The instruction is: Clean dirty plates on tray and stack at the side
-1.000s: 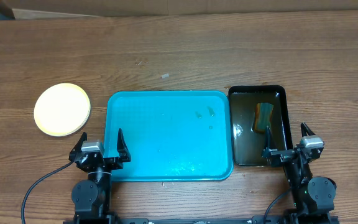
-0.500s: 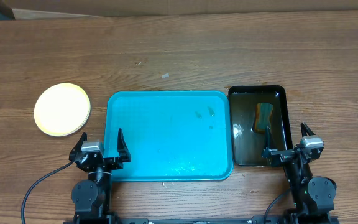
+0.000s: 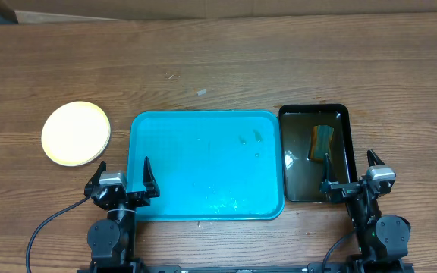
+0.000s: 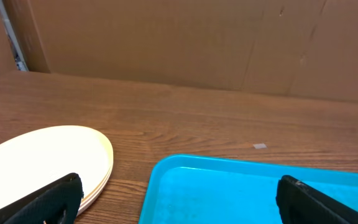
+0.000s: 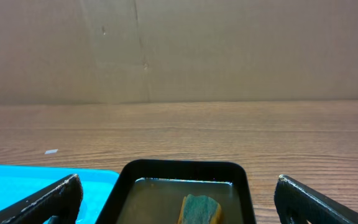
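Observation:
The plates (image 3: 76,133) lie in one stack on the table left of the tray, a pale yellow one on top; the stack also shows in the left wrist view (image 4: 42,158). No smear shows on the top plate. The turquoise tray (image 3: 207,164) lies at the table's middle with no plates on it, only faint wet marks; it also shows in the left wrist view (image 4: 260,190). My left gripper (image 3: 121,179) is open and empty at the tray's near left corner. My right gripper (image 3: 350,172) is open and empty at the near end of the black tray.
A narrow black tray (image 3: 313,153) holding murky water and a yellow-green sponge (image 3: 322,142) lies right of the turquoise tray; it also shows in the right wrist view (image 5: 182,186). A small scrap (image 3: 201,92) lies on the wood beyond the tray. Cardboard walls stand behind the table.

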